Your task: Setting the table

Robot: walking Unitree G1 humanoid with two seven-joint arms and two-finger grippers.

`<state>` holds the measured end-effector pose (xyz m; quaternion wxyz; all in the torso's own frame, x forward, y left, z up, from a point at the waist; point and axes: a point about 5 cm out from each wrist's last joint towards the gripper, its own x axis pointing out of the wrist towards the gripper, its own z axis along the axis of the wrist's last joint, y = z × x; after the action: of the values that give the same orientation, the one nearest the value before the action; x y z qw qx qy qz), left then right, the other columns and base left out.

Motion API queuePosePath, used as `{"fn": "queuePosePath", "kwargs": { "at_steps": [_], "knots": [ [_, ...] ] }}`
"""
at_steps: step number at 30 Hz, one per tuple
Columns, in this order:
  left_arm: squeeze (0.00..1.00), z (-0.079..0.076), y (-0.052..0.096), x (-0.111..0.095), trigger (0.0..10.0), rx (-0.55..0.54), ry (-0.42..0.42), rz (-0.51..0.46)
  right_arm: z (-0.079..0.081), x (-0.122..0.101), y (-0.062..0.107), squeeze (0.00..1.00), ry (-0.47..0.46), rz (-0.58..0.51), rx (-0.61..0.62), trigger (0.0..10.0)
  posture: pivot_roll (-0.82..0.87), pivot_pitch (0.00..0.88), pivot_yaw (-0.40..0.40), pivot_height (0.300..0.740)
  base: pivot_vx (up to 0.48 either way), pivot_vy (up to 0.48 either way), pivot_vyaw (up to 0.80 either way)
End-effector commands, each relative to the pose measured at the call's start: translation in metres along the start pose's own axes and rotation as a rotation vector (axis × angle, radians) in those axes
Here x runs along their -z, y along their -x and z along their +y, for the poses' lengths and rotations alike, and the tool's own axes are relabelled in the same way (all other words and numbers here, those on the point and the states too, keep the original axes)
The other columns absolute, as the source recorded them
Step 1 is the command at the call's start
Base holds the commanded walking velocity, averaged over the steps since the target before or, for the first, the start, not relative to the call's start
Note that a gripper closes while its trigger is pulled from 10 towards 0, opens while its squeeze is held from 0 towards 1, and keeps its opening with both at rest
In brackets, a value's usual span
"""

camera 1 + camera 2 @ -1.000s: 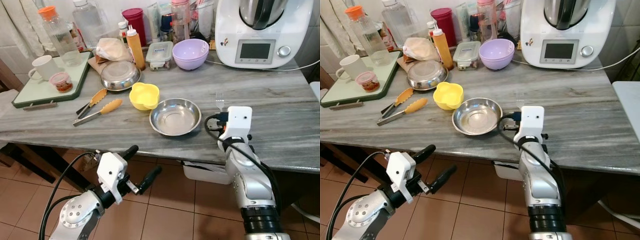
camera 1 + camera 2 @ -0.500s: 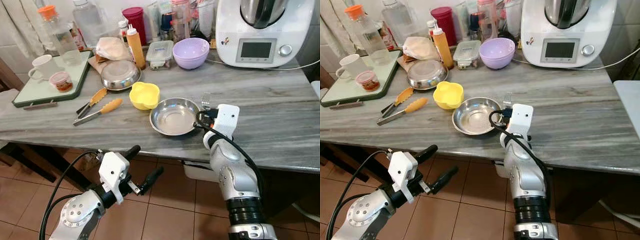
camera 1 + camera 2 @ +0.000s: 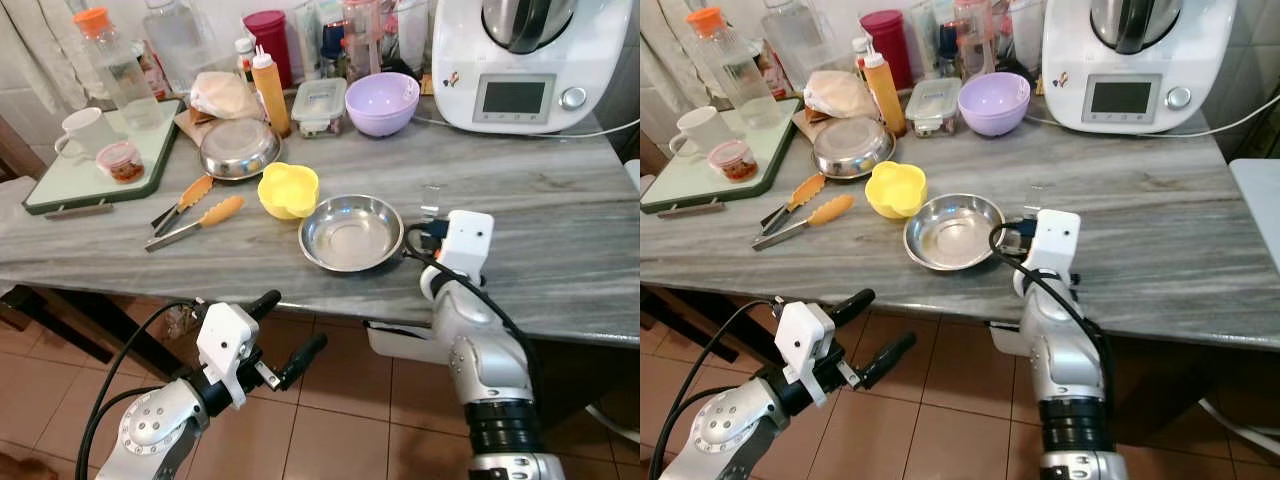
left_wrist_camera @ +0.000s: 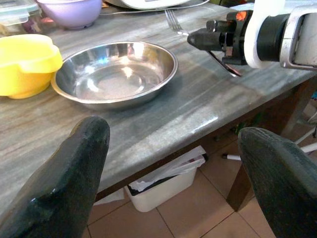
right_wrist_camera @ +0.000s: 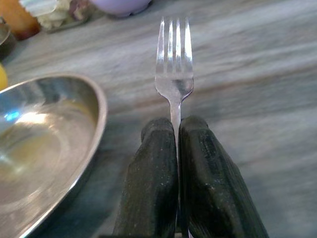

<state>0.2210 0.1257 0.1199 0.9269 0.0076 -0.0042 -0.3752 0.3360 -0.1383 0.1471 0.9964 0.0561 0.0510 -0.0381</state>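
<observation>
My right gripper [image 5: 177, 130] is shut on the handle of a silver fork [image 5: 174, 69], tines pointing away from me and held low over the grey marble table [image 3: 540, 230]. It hovers just right of the shallow steel bowl [image 3: 350, 232], whose rim lies beside the fork. The left wrist view shows the same fork [image 4: 173, 20] and the right gripper [image 4: 200, 39] past the bowl [image 4: 116, 72]. My left gripper [image 3: 298, 320] hangs open in front of the table's front edge, holding nothing.
A yellow bowl [image 3: 288, 190] touches the steel bowl's left side, with orange-handled tongs [image 3: 190, 212] further left. Behind stand a second steel bowl [image 3: 238, 150], a purple bowl [image 3: 380, 103], bottles, a green tray [image 3: 60, 185] with a mug, and a white kitchen machine [image 3: 520, 60].
The right gripper swung the fork left toward the steel bowl, then back a little to the right. The left gripper has stayed open in front of the table.
</observation>
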Motion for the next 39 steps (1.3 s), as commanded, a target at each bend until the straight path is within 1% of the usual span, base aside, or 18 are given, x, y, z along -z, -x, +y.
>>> {"fn": "queuePosePath", "kwargs": {
  "at_steps": [1, 3, 4, 9, 11, 15, 22, 25, 29, 30, 31, 32, 33, 35, 36, 39],
  "knots": [
    [0.0, 0.003, 0.004, 0.0, 10.0, -0.003, -0.013, 0.015, 0.001, 0.003, 0.001, 0.0, -0.004, 0.015, 0.007, 10.0, -0.23, 0.127, 0.158, 0.74, 0.0, 0.0, 0.0],
    [0.0, 0.003, 0.003, 0.0, 10.0, 0.0, -0.013, 0.016, -0.005, 0.009, 0.0, 0.0, -0.002, 0.044, 0.024, 10.0, -0.23, 0.127, 0.158, 0.74, 0.0, 0.0, 0.0],
    [0.0, 0.003, 0.003, 0.0, 10.0, 0.001, -0.013, 0.016, -0.005, 0.01, -0.001, 0.0, 0.003, 0.048, 0.025, 10.0, -0.23, 0.127, 0.158, 0.74, 0.0, 0.0, 0.0],
    [0.0, 0.003, 0.001, 0.0, 10.0, 0.009, -0.015, 0.016, 0.001, 0.01, -0.005, 0.0, -0.004, 0.055, 0.014, 10.0, -0.24, 0.125, 0.163, 0.74, 0.0, 0.0, 0.0],
    [0.0, 0.002, 0.001, 0.0, 10.0, 0.023, -0.001, 0.01, 0.007, 0.009, -0.007, 0.0, -0.015, 0.051, -0.002, 10.0, -0.24, 0.125, 0.163, 0.74, 0.0, 0.0, 0.0],
    [0.0, -0.001, 0.0, -0.002, 10.0, 0.044, 0.014, 0.0, 0.012, 0.007, -0.01, 0.0, -0.019, 0.042, -0.007, 10.0, -0.23, 0.13, 0.159, 0.74, 0.0, 0.0, 0.0],
    [0.0, -0.004, 0.0, -0.006, 10.0, 0.079, 0.039, -0.011, 0.012, 0.011, -0.012, 0.0, -0.03, 0.065, 0.004, 10.0, -0.22, 0.131, 0.156, 0.74, 0.0, 0.0, 0.0],
    [0.0, -0.006, -0.004, -0.012, 10.0, 0.108, 0.057, -0.026, 0.011, 0.017, -0.012, 0.0, -0.035, 0.088, 0.013, 10.0, -0.22, 0.132, 0.156, 0.74, 0.0, 0.0, 0.0],
    [0.0, -0.006, -0.005, -0.012, 10.0, 0.109, 0.06, -0.027, 0.011, 0.018, -0.012, 0.0, -0.039, 0.092, 0.013, 10.0, -0.22, 0.132, 0.156, 0.74, 0.0, 0.0, 0.0],
    [0.0, -0.006, -0.005, -0.012, 10.0, 0.109, 0.063, -0.027, 0.011, 0.018, -0.012, 0.1, -0.043, 0.093, 0.011, 10.0, -0.22, 0.132, 0.156, 0.74, 0.0, 0.0, 0.0],
    [0.0, -0.006, -0.005, -0.011, 10.0, 0.11, 0.066, -0.027, 0.011, 0.018, -0.012, 0.1, -0.046, 0.093, 0.009, 10.0, -0.22, 0.132, 0.156, 0.74, 0.0, 0.0, 0.0],
    [0.0, -0.006, -0.005, -0.011, 10.0, 0.11, 0.066, -0.026, 0.011, 0.018, -0.012, 0.61, -0.049, 0.094, 0.009, 10.0, -0.22, 0.132, 0.156, 0.74, 0.0, 0.0, 0.0],
    [0.0, -0.006, -0.005, -0.011, 10.0, 0.11, 0.067, -0.025, 0.011, 0.018, -0.012, 0.98, -0.049, 0.093, 0.01, 10.0, -0.22, 0.132, 0.156, 0.74, 0.0, 0.0, 0.0],
    [0.0, -0.006, -0.004, -0.011, 10.0, 0.111, 0.069, -0.02, 0.011, 0.018, -0.013, 0.97, -0.052, 0.092, 0.014, 10.0, -0.22, 0.132, 0.156, 0.74, 0.0, 0.0, 0.0],
    [0.0, -0.006, -0.004, -0.011, 10.0, 0.111, 0.07, -0.019, 0.011, 0.018, -0.013, 1.0, -0.05, 0.092, 0.014, 10.0, -0.22, 0.132, 0.156, 0.74, 0.0, 0.0, 0.0],
    [0.0, -0.006, -0.004, -0.011, 10.0, 0.109, 0.072, -0.017, 0.011, 0.02, -0.012, 1.0, -0.046, 0.096, 0.014, 10.0, -0.22, 0.132, 0.156, 0.74, 0.0, 0.0, 0.0]
  ]
}}
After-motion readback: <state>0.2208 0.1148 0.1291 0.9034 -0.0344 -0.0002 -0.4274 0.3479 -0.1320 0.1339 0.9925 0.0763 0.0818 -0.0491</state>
